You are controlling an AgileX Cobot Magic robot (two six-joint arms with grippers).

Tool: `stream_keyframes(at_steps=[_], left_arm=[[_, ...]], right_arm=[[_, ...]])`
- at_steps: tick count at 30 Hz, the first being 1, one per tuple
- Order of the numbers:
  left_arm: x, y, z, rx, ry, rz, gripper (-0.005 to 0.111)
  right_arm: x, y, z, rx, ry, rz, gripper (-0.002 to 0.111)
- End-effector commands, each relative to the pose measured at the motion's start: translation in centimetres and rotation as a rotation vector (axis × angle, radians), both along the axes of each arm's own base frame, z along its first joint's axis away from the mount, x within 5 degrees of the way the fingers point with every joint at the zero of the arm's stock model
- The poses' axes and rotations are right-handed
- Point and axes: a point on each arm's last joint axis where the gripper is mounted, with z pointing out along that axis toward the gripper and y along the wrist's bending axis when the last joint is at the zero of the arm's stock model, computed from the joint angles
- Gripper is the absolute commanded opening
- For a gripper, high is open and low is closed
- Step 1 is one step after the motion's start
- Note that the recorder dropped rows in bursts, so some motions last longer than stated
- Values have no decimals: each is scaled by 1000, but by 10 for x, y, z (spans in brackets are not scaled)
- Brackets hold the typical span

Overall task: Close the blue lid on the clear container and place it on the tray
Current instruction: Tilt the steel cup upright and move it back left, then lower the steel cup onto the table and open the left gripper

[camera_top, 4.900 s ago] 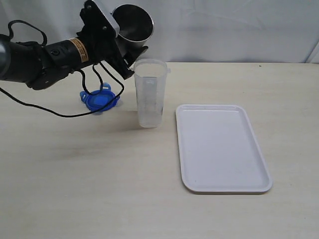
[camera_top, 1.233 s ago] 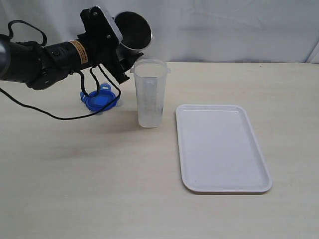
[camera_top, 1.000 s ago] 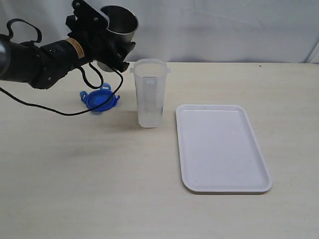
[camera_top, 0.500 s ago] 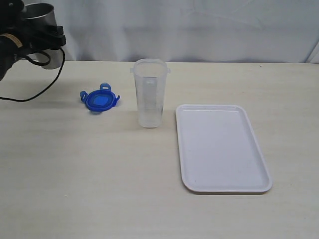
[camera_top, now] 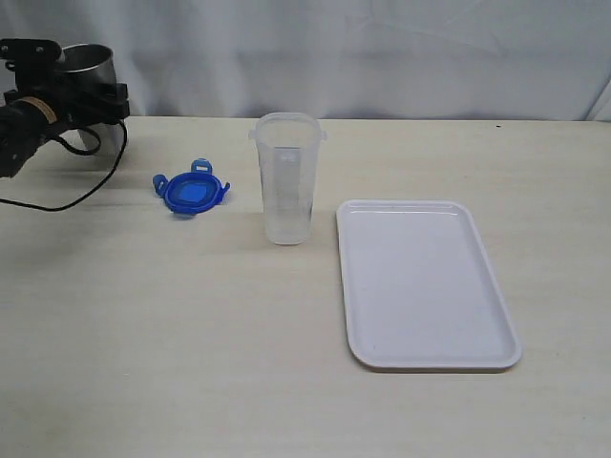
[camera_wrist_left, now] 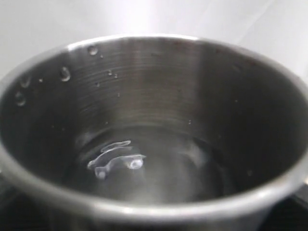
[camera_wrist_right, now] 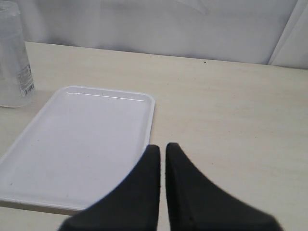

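Exterior view, left tool [camera_top: 80, 101] gripping steel cup [camera_top: 89, 61], withdrawn far left

Far left of the clear container [camera_top: 286, 181], the left arm [camera_top: 24, 119] runs off the picture's edge. The left gripper [camera_top: 86, 93] covers a band of the steel cup [camera_top: 88, 59], and its fingertips cannot be made out. From the left wrist, the cup's near rim is blurred and its sides are cut off. From the right wrist, the container is cut by the picture's edge and its label print is too small to read. The right gripper [camera_wrist_right: 162, 151] hides the tray [camera_wrist_right: 86, 134] corner farthest from the container.
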Motion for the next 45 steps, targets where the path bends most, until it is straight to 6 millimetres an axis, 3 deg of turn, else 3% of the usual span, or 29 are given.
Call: stream_keyframes(at_steps=[1, 31, 34, 41, 45], left_arm=[[4, 11, 3, -28, -74, 11, 0], [-6, 10, -11, -12, -21, -7, 2], [-6, 10, -11, -11, -15, -5, 15], [-6, 10, -12, -10, -8, -1, 68], [-7, 11, -13, -9, 1, 3, 77]], right_arm=[[0, 0, 0, 1, -12, -3, 5], [0, 0, 0, 1, -12, -3, 5], [0, 0, 0, 1, -12, -3, 5], [0, 0, 0, 1, -12, -3, 5], [0, 0, 0, 1, -12, -3, 5]])
